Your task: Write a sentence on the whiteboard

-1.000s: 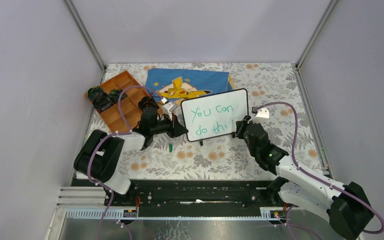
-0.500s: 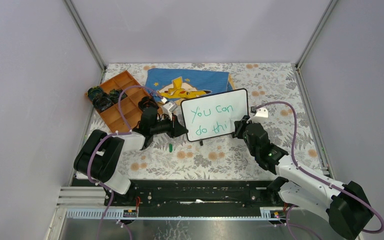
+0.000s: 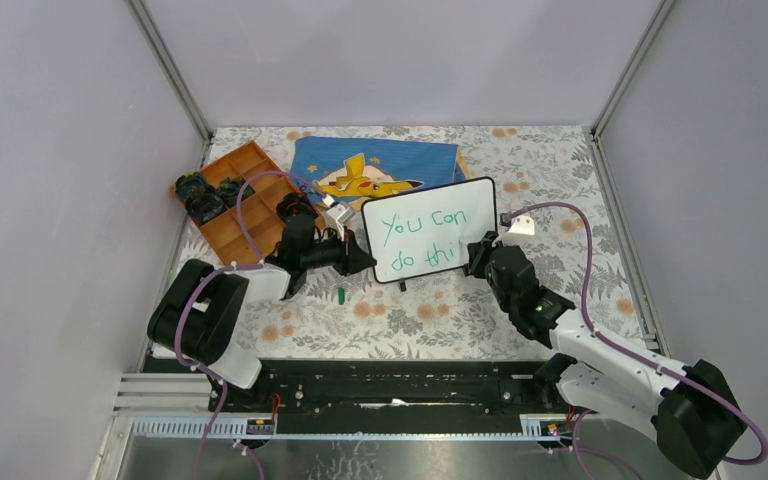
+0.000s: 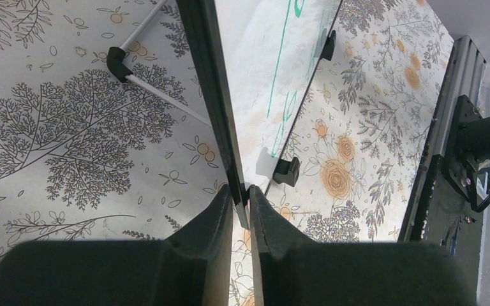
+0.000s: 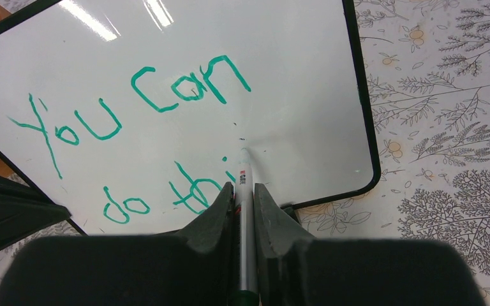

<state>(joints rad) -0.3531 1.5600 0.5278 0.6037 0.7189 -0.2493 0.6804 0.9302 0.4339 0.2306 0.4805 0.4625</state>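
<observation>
The whiteboard (image 3: 463,213) stands tilted at mid-table, black-framed, and fills most of the right wrist view (image 5: 281,44). The sentence (image 3: 422,232) reads "You can" over "do thi" in green (image 5: 166,95). My left gripper (image 3: 362,263) is shut on the board's lower left frame edge (image 4: 207,76); its fingertips (image 4: 240,191) pinch the thin rim. My right gripper (image 3: 478,254) is shut on a silver marker (image 5: 245,175). The marker's tip rests on the board just right of "thi". In the right wrist view the gripper (image 5: 244,189) sits at the board's bottom edge.
An orange compartment tray (image 3: 243,215) with dark parts sits at the back left. A blue Pikachu cloth (image 3: 380,165) lies behind the board. A green marker cap (image 3: 341,294) lies on the floral tabletop near my left gripper. The small white object (image 3: 525,226) right of the board is part of my right wrist.
My right gripper with the marker has edged slightly left along the board's lower right. The writing and the left arm look unchanged.
</observation>
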